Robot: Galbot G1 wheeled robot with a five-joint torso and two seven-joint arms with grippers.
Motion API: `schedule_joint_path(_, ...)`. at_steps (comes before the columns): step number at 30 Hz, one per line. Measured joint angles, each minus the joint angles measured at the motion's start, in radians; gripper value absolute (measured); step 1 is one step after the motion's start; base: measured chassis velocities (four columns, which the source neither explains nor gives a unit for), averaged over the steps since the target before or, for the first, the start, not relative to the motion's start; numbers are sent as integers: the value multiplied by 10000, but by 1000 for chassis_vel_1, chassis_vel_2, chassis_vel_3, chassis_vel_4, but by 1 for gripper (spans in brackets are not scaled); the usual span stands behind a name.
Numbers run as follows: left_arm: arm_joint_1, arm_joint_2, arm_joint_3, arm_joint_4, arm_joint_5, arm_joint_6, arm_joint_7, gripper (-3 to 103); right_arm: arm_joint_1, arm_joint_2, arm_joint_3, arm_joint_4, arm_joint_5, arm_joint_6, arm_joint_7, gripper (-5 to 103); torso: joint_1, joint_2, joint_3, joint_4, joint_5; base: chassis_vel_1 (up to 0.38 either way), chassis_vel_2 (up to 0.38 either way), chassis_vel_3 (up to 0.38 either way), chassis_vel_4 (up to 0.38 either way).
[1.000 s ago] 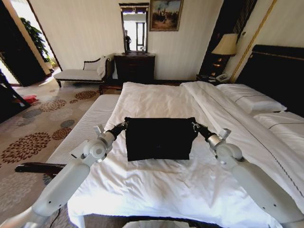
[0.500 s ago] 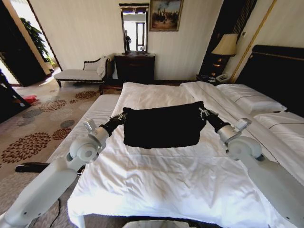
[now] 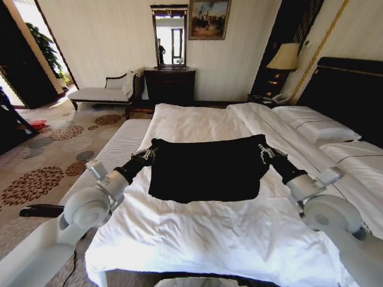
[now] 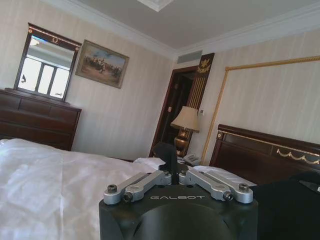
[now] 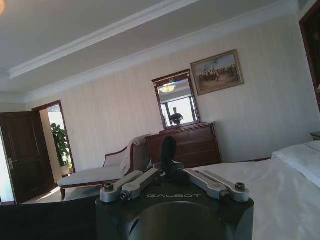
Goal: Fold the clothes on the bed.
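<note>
Head view, folding step: one black T-shirt (image 3: 206, 168) held up over the white bed (image 3: 197, 239), mid-mattress. Left gripper (image 3: 148, 154) clamped on its far left corner; right gripper (image 3: 263, 152) clamped on its far right corner. Advice: keep both corners level and taut, move them together, lay the edge square. Count: one shirt, two grippers, two pillows (image 3: 314, 124), one lamp (image 3: 283, 57).

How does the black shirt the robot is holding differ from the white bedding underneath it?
The black T-shirt is dark and small; the white sheet is pale and covers the whole bed. The T-shirt is held stretched at its far corners by the left gripper and right gripper; the sheet lies loose. Both are soft fabric.
</note>
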Motion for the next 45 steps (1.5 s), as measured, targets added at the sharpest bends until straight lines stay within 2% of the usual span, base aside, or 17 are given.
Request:
schedule_joint_path(2,1239,-127,-869,-398,-18,28,9,1,-730,336,234,471,-66,-139,236,2,0,0,0,1,1,0,0,0,0)
schedule_joint_path(3,1239,-127,-869,-398,-18,28,9,1,-730,336,234,471,-66,-139,236,2,0,0,0,1,1,0,0,0,0)
schedule_joint_path(6,2596,-445,-1734,-760,-21,67,15,1,-1415,689,347,920,-190,-405,515,2,-1,0,-1,3,-1,0,0,0,0)
schedule_joint_path(11,2959,-631,-1774,-779,-5,98,-82,1,-1481,820,174,933,-221,-670,802,2,-1,1,-2,2,-1,0,0,0,0)
schedule_joint_path(15,1940,-708,-478,-60,34,137,-470,1,-551,624,-619,67,70,-863,1129,2,1,0,3,3,0,0,0,0,0)
schedule_joint_path(16,1940,-708,-478,-60,34,137,-470,1,-551,624,-619,67,70,-863,1129,2,1,0,3,3,0,0,0,0,0)
schedule_joint_path(20,65,-761,910,1228,-94,205,-733,1,933,397,-2217,-1171,372,-954,1356,2,4,-1,3,-2,2,0,0,0,0)
schedule_joint_path(21,65,-761,910,1228,-94,205,-733,1,933,397,-2217,-1171,372,-954,1356,2,4,-1,3,-2,2,0,0,0,0)
schedule_joint_path(24,-865,-875,1754,2472,-126,207,-706,1,2188,327,-3617,-2447,285,-931,1364,2,4,-1,3,2,4,0,0,0,0)
schedule_joint_path(26,-1220,-1054,2175,3173,-117,209,-560,1,2879,299,-4304,-3265,114,-830,1247,2,4,-2,3,2,1,0,0,0,0)
schedule_joint_path(27,-1220,-1054,2175,3173,-117,209,-560,1,2879,299,-4304,-3265,114,-830,1247,2,4,-2,3,2,1,0,0,0,0)
schedule_joint_path(31,-1981,-1823,2995,4846,632,157,108,1,4378,327,-5562,-4621,-204,-655,1002,2,5,-2,4,4,1,0,0,0,0)
schedule_joint_path(32,-1981,-1823,2995,4846,632,157,108,1,4378,327,-5562,-4621,-204,-655,1002,2,5,-2,4,4,1,0,0,0,0)
schedule_joint_path(34,-2450,-2333,3458,5718,1089,62,338,1,4978,452,-6102,-5048,-252,-605,987,2,5,-3,4,2,-3,0,0,0,0)
schedule_joint_path(37,-2751,-2615,3707,6143,1227,20,387,1,5287,546,-6427,-5291,-277,-565,984,2,5,-3,4,1,-2,0,0,0,0)
schedule_joint_path(40,-3608,-3203,4272,7207,1484,-63,459,1,6090,817,-7205,-6131,-474,-433,926,2,4,-3,3,0,1,0,0,0,0)
schedule_joint_path(45,-4249,-3600,4415,8164,1591,-115,527,1,6726,1059,-7675,-6992,-611,-317,896,2,5,-3,3,0,2,0,0,0,0)
